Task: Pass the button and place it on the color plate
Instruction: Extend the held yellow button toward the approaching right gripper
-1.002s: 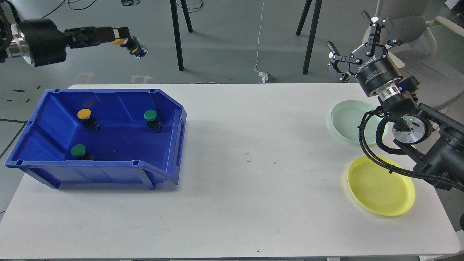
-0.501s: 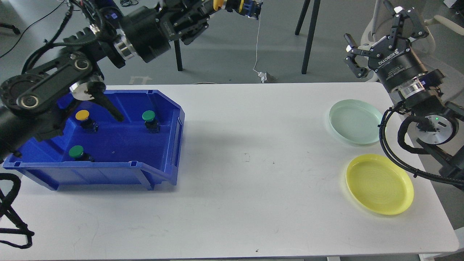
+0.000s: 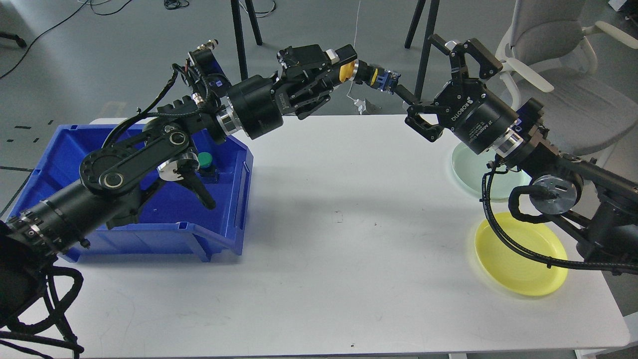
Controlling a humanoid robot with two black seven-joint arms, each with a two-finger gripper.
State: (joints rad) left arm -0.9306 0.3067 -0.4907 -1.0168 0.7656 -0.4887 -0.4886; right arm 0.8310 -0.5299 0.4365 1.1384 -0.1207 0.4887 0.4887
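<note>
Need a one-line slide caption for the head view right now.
Left gripper holds the yellow button out toward the open right gripper, above the table.

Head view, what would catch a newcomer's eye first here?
Two black arms meet in mid-air above the table's far edge: the left gripper holds a yellow button out toward the open right gripper. Next come the blue bin at left and the yellow plate at right, near a pale green plate.
</note>
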